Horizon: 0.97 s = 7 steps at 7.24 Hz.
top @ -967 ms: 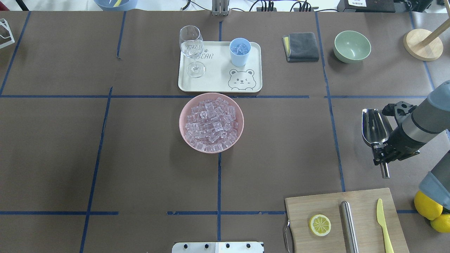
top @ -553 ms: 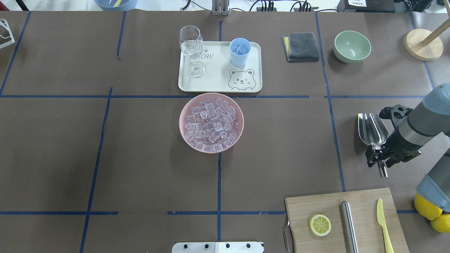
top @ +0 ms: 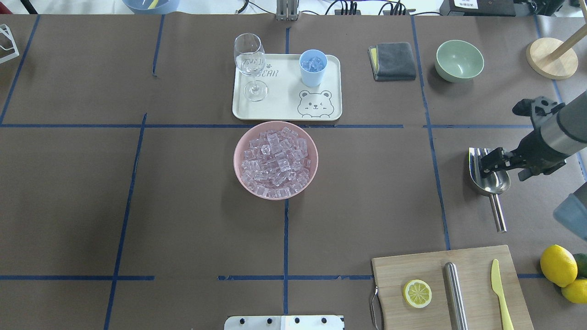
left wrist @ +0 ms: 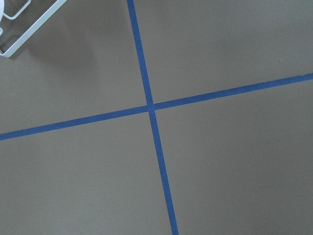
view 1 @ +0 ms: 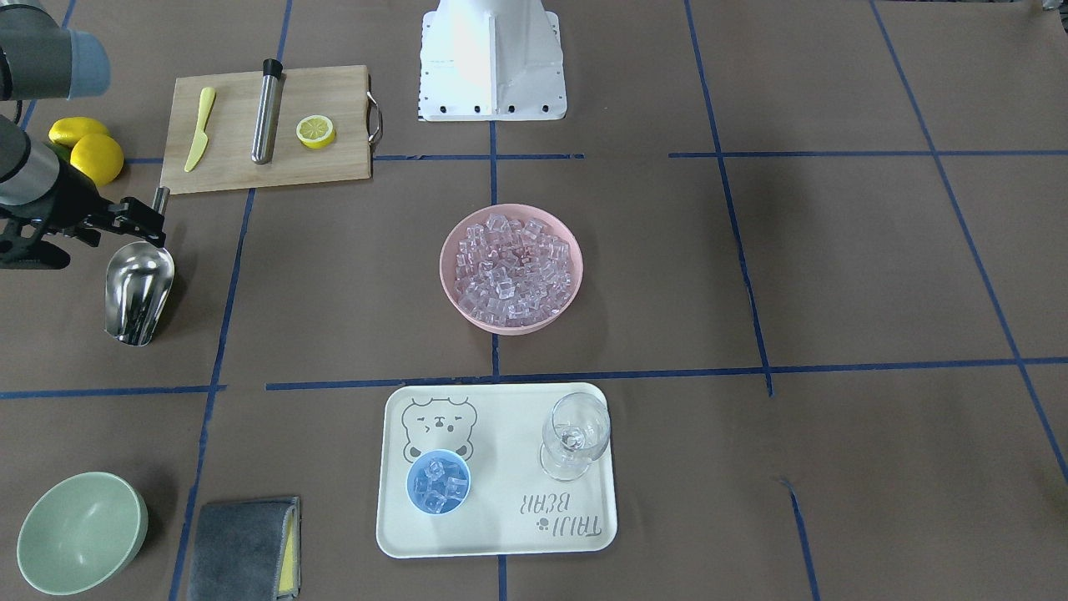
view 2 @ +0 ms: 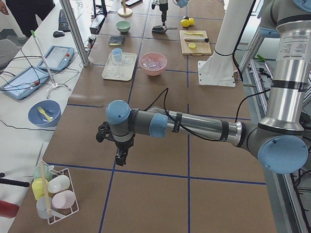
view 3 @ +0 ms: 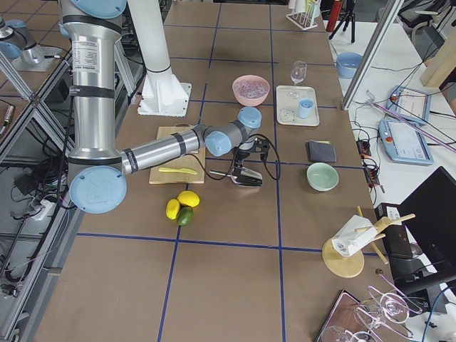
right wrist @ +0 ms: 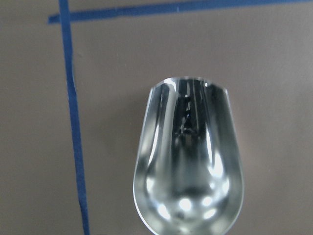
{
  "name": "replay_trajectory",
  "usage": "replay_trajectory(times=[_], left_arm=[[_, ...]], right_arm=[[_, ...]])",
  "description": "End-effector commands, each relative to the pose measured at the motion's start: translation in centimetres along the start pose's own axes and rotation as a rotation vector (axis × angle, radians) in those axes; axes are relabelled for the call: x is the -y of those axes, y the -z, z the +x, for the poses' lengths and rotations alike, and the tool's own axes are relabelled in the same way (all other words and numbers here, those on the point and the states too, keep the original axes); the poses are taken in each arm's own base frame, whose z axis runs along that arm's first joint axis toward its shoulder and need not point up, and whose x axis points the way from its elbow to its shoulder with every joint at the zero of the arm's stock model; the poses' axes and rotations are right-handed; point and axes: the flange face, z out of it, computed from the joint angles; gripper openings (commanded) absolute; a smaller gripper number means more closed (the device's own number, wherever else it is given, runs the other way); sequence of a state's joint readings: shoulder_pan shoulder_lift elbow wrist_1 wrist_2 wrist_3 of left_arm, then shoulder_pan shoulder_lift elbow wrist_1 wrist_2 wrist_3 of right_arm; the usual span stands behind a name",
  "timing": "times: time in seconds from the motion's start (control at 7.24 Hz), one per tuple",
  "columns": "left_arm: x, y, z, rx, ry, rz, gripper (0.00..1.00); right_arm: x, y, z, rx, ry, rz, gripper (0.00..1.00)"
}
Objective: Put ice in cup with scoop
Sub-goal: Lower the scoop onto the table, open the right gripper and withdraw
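Observation:
The steel scoop (top: 490, 179) lies empty on the table at the right, its rod handle pointing toward the robot. It also shows in the front view (view 1: 138, 292) and fills the right wrist view (right wrist: 188, 166). My right gripper (top: 490, 161) hovers just above the scoop, open and holding nothing. Ice cubes (top: 275, 160) fill a pink bowl (top: 238, 170) at the centre. The light-blue cup (top: 313, 68) stands on a cream tray (top: 284, 107) and holds a few ice cubes (view 1: 439, 486). My left gripper (view 2: 120, 157) hangs over bare table far to the left; I cannot tell whether it is open.
A wine glass (top: 251, 64) stands on the tray's left. A grey cloth (top: 392, 60) and a green bowl (top: 459, 59) sit far right. A cutting board (top: 451, 286) with a lemon half, steel cylinder and yellow knife lies near right, with lemons (top: 558, 266) beside it.
My right gripper lowered the scoop onto the table, let go of its handle and moved up and away from the robot. Nothing else moved.

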<state>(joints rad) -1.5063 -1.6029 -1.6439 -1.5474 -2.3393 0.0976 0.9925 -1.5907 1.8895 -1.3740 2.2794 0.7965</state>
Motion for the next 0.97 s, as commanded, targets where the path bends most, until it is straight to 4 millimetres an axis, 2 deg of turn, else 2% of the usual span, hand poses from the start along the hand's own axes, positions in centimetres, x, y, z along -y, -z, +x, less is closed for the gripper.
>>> replay_trajectory(times=[0.0,0.14,0.28,0.41,0.55,0.83], left_arm=[[-0.1,0.0,0.0,0.0,0.001,-0.001,1.0],[-0.2,-0.1,-0.1,0.0,0.003,-0.004,1.0],[-0.4,-0.3,-0.2,-0.001,0.006,-0.007,1.0],[-0.4,-0.2,-0.3,-0.001,0.008,-0.007,1.0],[-0.4,-0.2,-0.2,-0.001,0.007,-0.008,1.0],[-0.4,-0.2,-0.3,-0.001,0.009,-0.008,1.0]], right_arm=[[2.3,6.0,5.6,-0.013,0.189,0.113,1.0],[1.9,6.6,11.0,-0.065,0.273,0.091,1.0],[2.6,7.9,16.2,-0.101,0.348,0.072,1.0],[3.0,8.3,21.6,-0.11,0.362,0.048,1.0],[3.2,9.1,25.1,-0.103,0.341,0.057,1.0],[2.7,9.4,26.4,-0.121,0.331,0.072,1.0]])
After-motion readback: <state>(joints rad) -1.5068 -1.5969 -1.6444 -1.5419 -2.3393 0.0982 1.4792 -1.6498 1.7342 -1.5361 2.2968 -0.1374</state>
